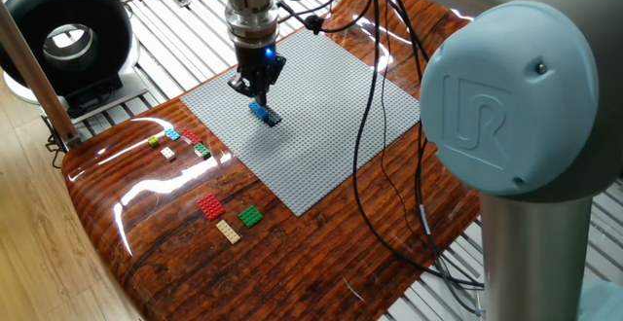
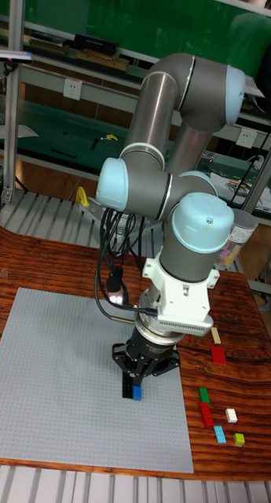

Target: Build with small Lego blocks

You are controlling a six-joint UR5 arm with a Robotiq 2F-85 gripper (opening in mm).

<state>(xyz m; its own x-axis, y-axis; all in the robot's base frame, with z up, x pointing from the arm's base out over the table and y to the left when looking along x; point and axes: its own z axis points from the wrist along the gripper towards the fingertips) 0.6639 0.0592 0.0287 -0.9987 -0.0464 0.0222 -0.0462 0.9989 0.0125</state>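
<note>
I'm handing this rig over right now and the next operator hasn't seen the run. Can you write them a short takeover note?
Gripper: low over the large grey studded baseplate, fingertips at the small blue Lego brick; whether it is gripping cannot be told.
On the baseplate: that blue brick and a black one beside it, also seen in the tall view.
On the glossy wooden table, off the plate: a red brick, a tan brick and a green brick together; further back, a cluster of smaller mixed-colour bricks.
Done: two bricks at the plate.
Left: all loose bricks are unplaced.
</note>
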